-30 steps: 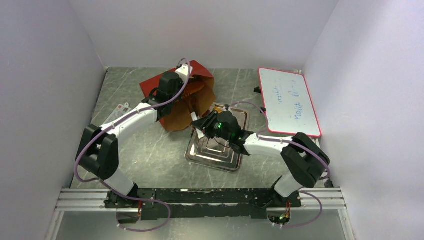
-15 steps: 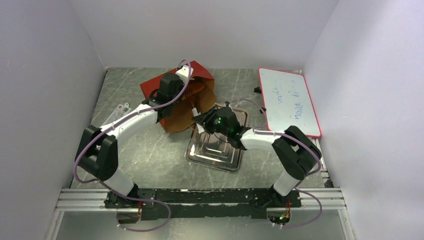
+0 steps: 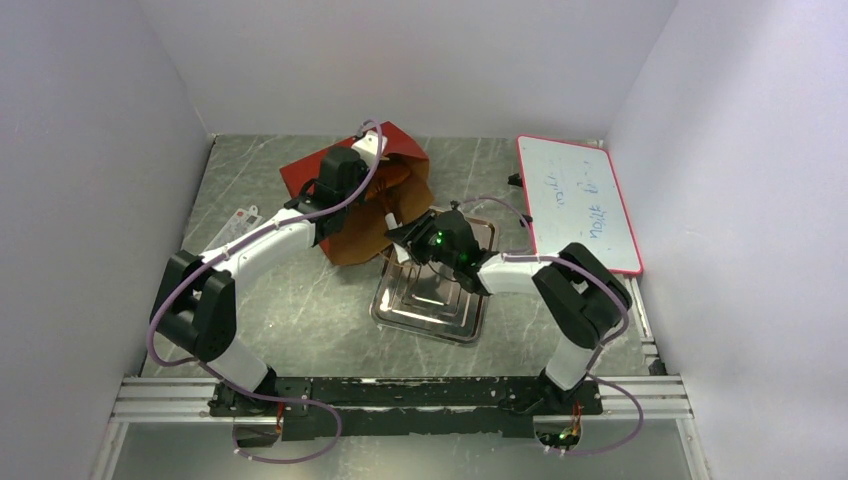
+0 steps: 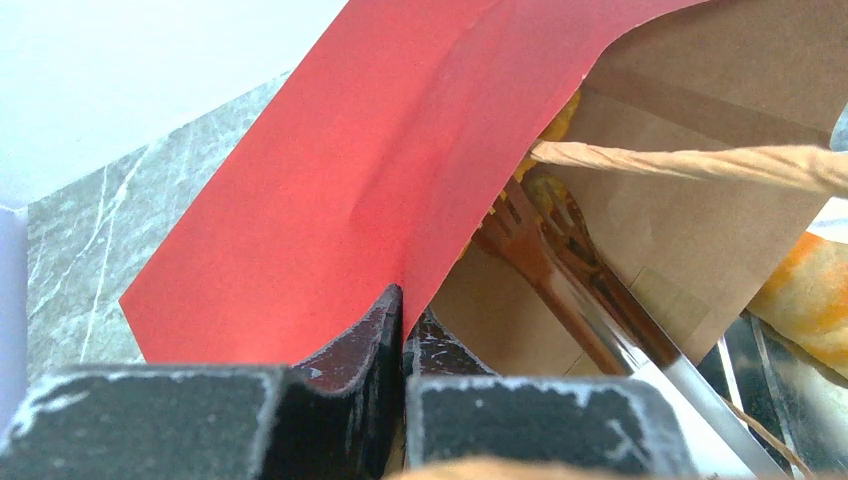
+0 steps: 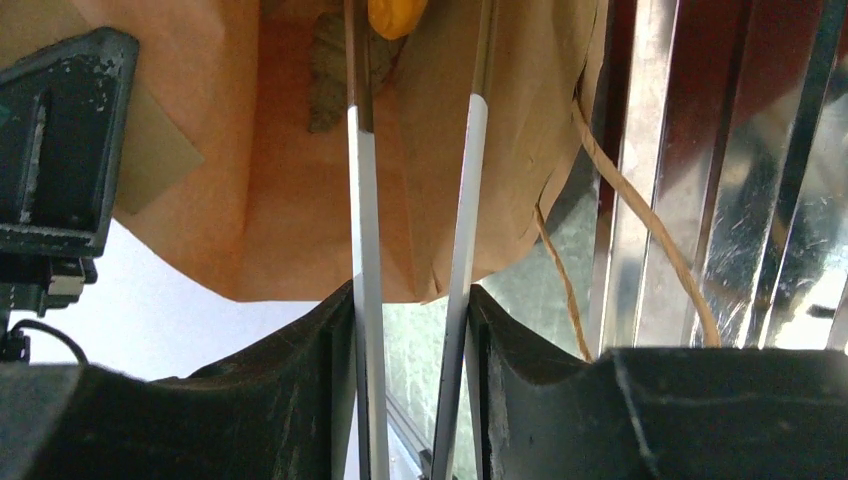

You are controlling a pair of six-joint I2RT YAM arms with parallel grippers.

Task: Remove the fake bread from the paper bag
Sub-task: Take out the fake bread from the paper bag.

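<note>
**Me:** A grey marbled table [image 3: 300, 300] is sitting between white walls, and I am reaching across it. Nearest me, a silver metal tray [image 3: 430, 310] is lying on the table.

**Listener:** What are you holding?

**Me:** My right gripper [image 5: 410, 300] is squeezing a pair of metal tongs [image 5: 362, 200], both fingers pressing on their arms. The tongs are pointing into the paper bag [image 4: 330, 180] just beyond the tray. My left gripper [image 4: 403, 320] is pinching the bag's red edge, jaws closed on the paper.

**Listener:** And the fake bread [image 5: 395, 15]?

**Me:** It is lying inside the bag, orange-yellow, between the tong arms. Whether the tips are gripping it, I cannot tell.
</note>
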